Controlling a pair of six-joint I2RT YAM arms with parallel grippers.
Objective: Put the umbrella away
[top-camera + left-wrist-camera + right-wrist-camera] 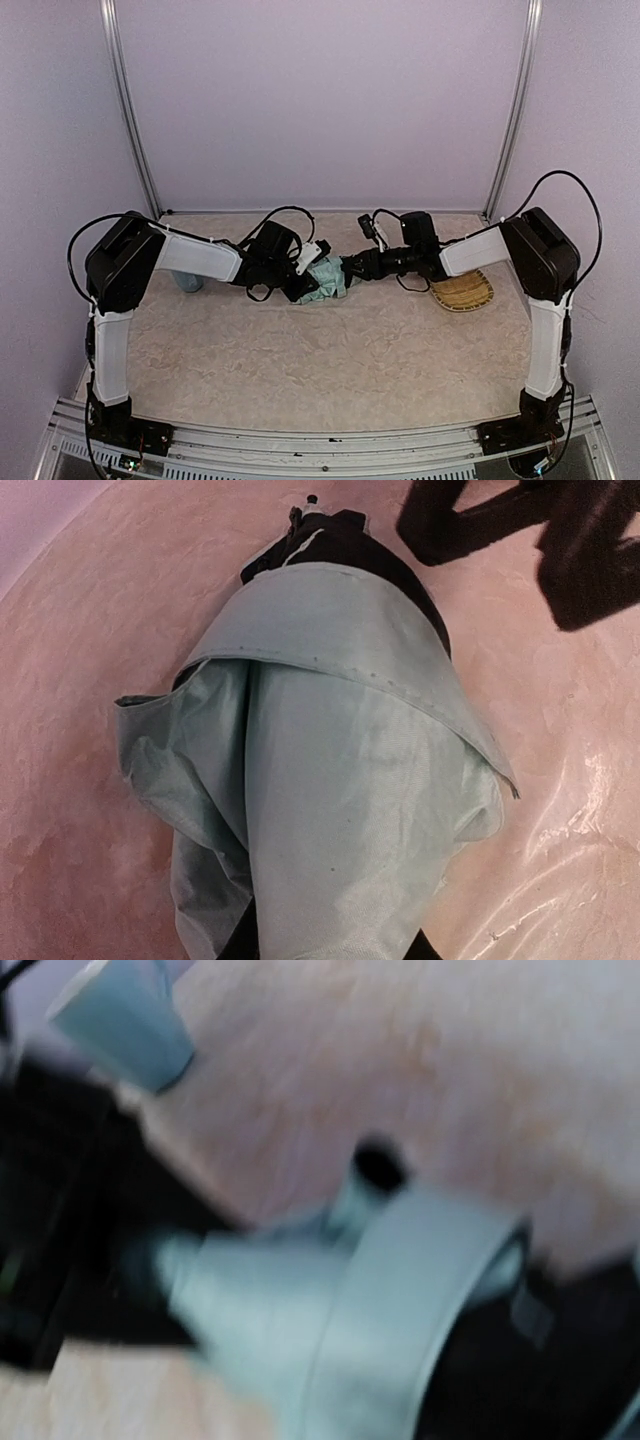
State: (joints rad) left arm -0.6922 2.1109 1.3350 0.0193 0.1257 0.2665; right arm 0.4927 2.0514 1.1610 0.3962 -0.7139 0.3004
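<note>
Lying between both arms' jaws, the umbrella [326, 277].

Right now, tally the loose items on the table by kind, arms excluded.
Umbrella: 1
Cup: 1
Woven tray: 1
Total: 3

Beige marbled table [330, 370]: umbrella [325, 280] centre, blue cup [190, 283] left (half hidden), straw tray [463, 292] right.

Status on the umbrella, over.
Left pincer shut on umbrella. Right pincer at its other end, blurred, grip unclear. Umbrella bunched, canopy loose. Cup, tray off to the sides.
</note>
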